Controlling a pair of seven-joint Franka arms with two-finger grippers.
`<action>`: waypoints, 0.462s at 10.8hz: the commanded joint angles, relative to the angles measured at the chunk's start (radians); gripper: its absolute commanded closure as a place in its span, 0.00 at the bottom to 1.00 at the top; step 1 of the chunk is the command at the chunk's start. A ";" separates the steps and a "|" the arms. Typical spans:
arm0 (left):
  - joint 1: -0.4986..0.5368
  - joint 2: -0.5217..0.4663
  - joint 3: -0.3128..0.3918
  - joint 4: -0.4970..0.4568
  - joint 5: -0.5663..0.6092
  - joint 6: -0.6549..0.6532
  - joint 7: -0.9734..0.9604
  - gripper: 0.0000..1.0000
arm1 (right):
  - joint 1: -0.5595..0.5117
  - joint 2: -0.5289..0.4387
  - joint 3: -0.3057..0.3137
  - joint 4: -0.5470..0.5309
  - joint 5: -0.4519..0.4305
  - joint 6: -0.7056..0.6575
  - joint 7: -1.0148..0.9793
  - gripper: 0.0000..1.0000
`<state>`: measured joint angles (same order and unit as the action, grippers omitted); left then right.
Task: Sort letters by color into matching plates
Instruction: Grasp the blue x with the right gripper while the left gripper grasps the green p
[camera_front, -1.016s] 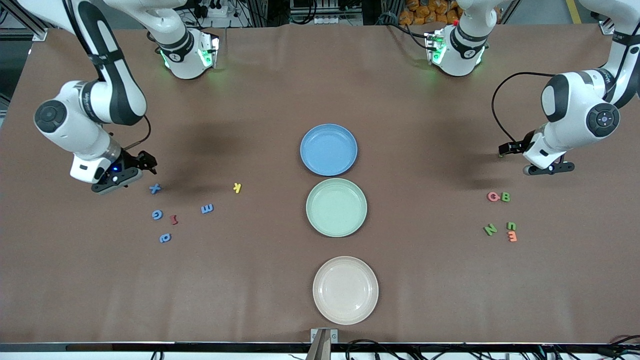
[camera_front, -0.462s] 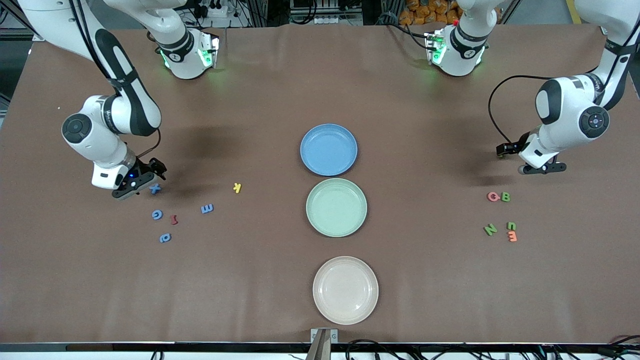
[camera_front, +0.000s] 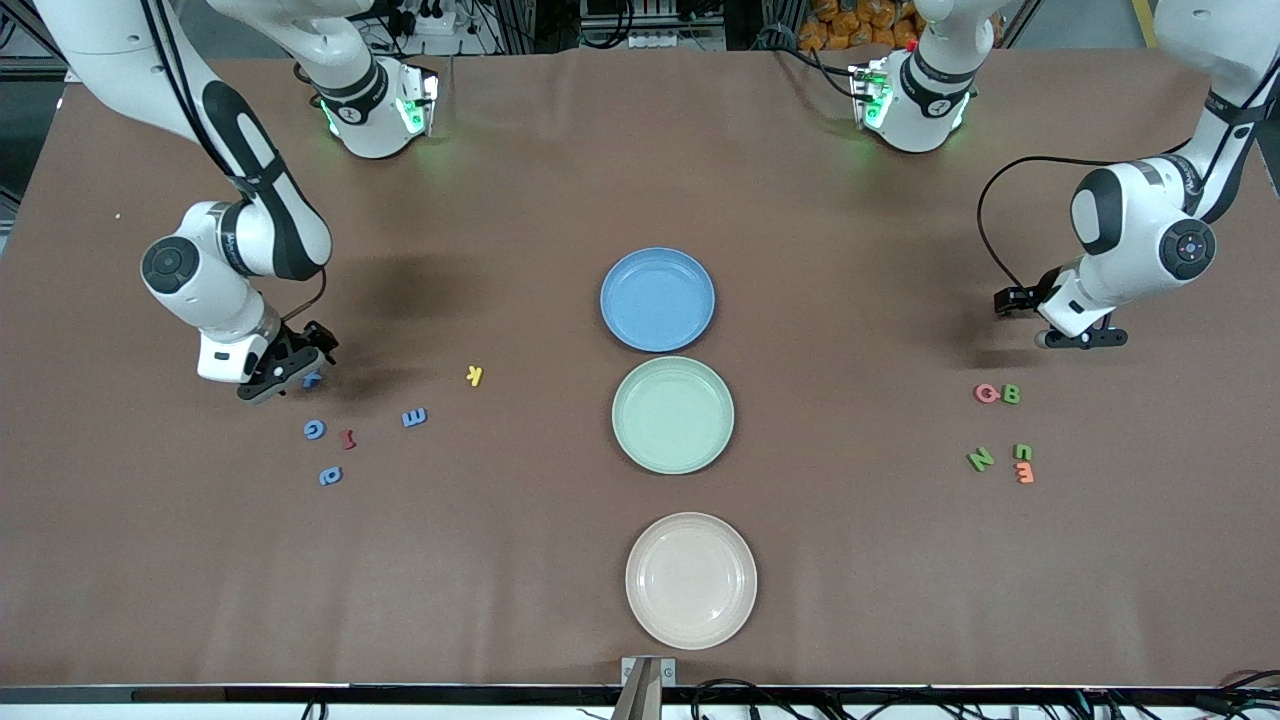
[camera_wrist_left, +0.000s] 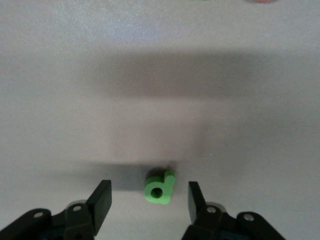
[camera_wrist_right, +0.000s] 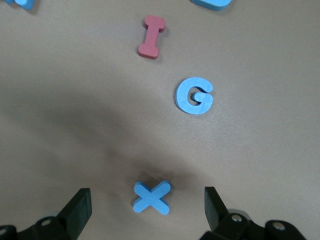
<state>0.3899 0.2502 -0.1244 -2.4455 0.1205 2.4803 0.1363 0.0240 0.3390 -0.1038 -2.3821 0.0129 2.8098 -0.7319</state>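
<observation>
My right gripper (camera_front: 285, 375) is low at the right arm's end of the table with its fingers (camera_wrist_right: 77, 207) spread wide, and the blue X (camera_wrist_right: 152, 197) lies flat on the table between them, touching neither. Nearer the front camera than the X lie the blue G (camera_front: 314, 429), the red I (camera_front: 348, 438) just beside it, the blue P (camera_front: 331, 476) and the blue E (camera_front: 415, 417); the yellow Y (camera_front: 475, 375) sits apart, toward the plates. My left gripper (camera_front: 1078, 338) is low at the left arm's end, its fingers (camera_wrist_left: 100, 200) partly parted around a small green d (camera_wrist_left: 160, 187) that lies between them with a gap on each side, not pinched. Nearer the front camera than that gripper lie the pink G (camera_front: 987, 393) touching the green B (camera_front: 1011, 394), then the green N (camera_front: 980, 459), the green U (camera_front: 1023, 452) and the orange E (camera_front: 1024, 473) just beside the U. Down the middle of the table stand three plates in a row: the blue plate (camera_front: 657, 299) nearest my bases, the green plate (camera_front: 672, 414) just beside it, and the cream plate (camera_front: 690, 580) nearest the front camera. No letter lies in any of them.
</observation>
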 joint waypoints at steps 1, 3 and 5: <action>0.023 0.020 -0.007 -0.004 0.002 0.023 0.016 0.34 | -0.036 0.023 0.009 -0.019 0.001 0.065 -0.047 0.00; 0.026 0.023 -0.008 -0.006 0.002 0.023 0.016 0.35 | -0.042 0.035 0.009 -0.019 0.001 0.086 -0.052 0.00; 0.024 0.023 -0.008 -0.007 0.002 0.023 0.010 0.36 | -0.042 0.038 0.009 -0.020 0.001 0.094 -0.050 0.00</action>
<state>0.4010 0.2734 -0.1245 -2.4455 0.1205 2.4875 0.1367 -0.0007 0.3755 -0.1046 -2.3904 0.0129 2.8762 -0.7588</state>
